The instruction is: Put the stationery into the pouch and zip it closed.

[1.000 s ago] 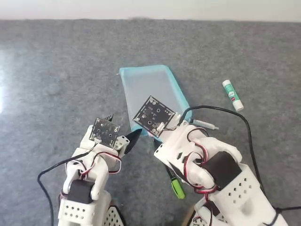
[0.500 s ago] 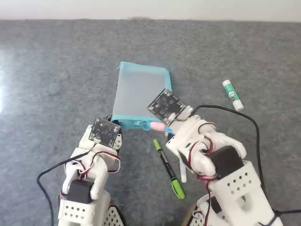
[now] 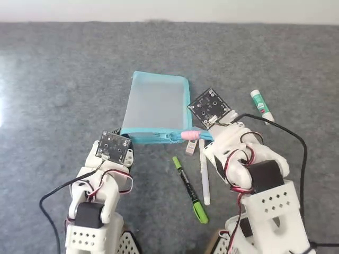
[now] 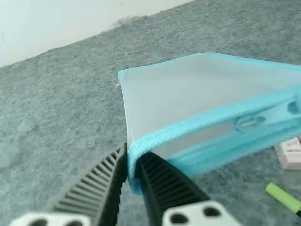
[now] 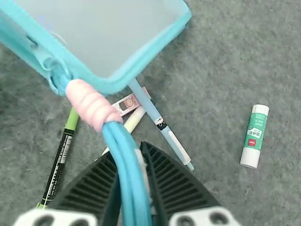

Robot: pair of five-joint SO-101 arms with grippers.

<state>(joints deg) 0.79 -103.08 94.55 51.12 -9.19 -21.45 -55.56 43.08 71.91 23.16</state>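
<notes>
The translucent teal pouch [image 3: 156, 106] is tilted at the table's middle, its zipper edge held up and facing the arms. My left gripper [image 4: 132, 157] is shut on the pouch's near left corner [image 3: 127, 135]. My right gripper [image 5: 129, 154] is shut on the teal zipper cord [image 5: 123, 146] just behind its pink bead [image 5: 91, 107], at the pouch's near right corner [image 3: 190, 135]. In front of the pouch lie a green marker [image 3: 188, 189], a white pen [image 3: 204, 174], a blue pen [image 5: 160, 125] and a small eraser [image 3: 190, 147]. A green-and-white glue stick [image 3: 262, 107] lies off to the right.
The grey carpeted table [image 3: 63, 79] has open room to the left and behind the pouch. A pale wall [image 3: 169, 10] runs along the far edge. Black cables [image 3: 286, 137] loop over the right arm.
The right gripper has moved right and away with the cord, uncovering the pens and eraser. The pouch has swung round to square up, and the left gripper has closed on its corner.
</notes>
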